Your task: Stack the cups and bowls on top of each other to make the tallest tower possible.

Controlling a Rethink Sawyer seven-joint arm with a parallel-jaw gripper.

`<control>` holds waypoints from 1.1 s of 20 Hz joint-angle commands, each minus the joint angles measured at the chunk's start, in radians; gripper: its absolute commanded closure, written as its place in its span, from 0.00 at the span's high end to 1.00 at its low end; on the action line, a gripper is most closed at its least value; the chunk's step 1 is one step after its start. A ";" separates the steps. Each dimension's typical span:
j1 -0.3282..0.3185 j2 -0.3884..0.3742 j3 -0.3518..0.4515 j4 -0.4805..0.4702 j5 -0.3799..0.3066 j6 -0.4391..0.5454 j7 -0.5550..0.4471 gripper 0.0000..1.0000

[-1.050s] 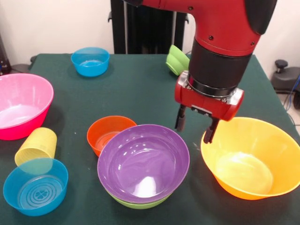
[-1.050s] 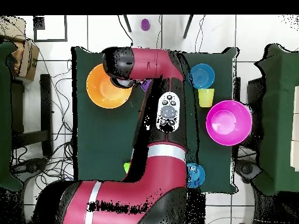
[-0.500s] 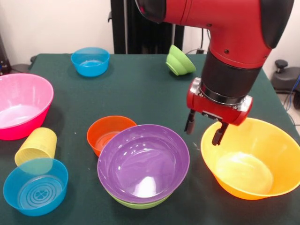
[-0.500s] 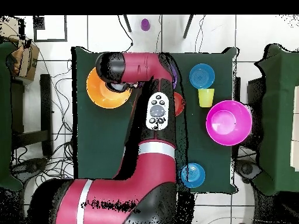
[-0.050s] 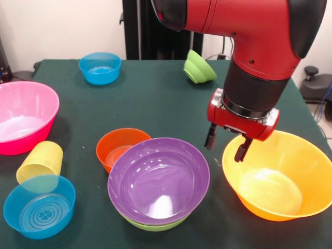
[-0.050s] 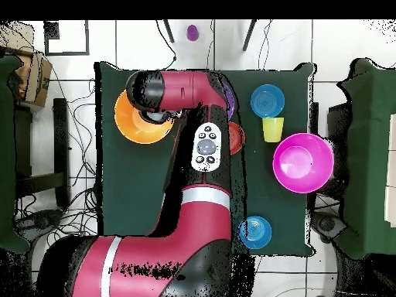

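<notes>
Dark green cloth covers the surface (image 5: 155, 98), which stands before a pale wall and a black pedestal column. My tool (image 5: 226, 146) hangs from the red and black arm (image 5: 249, 46) with its two dark fingers (image 5: 210, 138) apart and nothing between them. One finger hangs outside the left rim of the big orange bowl (image 5: 280, 179) and the other just over that rim; whether either touches the bowl cannot be told.

Left of the orange bowl, the purple bowl (image 5: 158, 180) sits nested in a lime green bowl (image 5: 153, 225), of which only the lower edge shows. The red-orange bowl (image 5: 120, 147) stands just behind and left of this pair, partly hidden by the purple rim. At the left edge sits one big pink bowl (image 5: 23, 116). Near it the yellow tumbler (image 5: 40, 162) lies on its side, its mouth behind a small blue bowl (image 5: 39, 206). A second small blue bowl (image 5: 100, 67) stands at the far left of the surface, and a second lime green bowl (image 5: 199, 67), tipped on its side, lies at the far middle.

In the overhead view my arm hides the purple bowl and part of the orange one.
</notes>
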 commanded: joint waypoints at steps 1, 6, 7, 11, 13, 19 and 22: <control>0.016 0.113 0.046 -0.077 -0.054 -0.013 0.018 1.00; 0.019 0.170 0.034 -0.130 -0.053 -0.046 0.032 1.00; 0.019 0.172 0.032 -0.132 -0.051 -0.045 0.031 1.00; 0.018 0.169 0.027 -0.134 -0.043 -0.033 0.022 1.00; 0.021 0.173 0.020 -0.144 -0.043 -0.028 0.026 1.00; 0.026 0.179 0.012 -0.156 -0.034 -0.017 0.031 1.00; 0.025 0.170 0.012 -0.146 -0.028 -0.014 0.024 1.00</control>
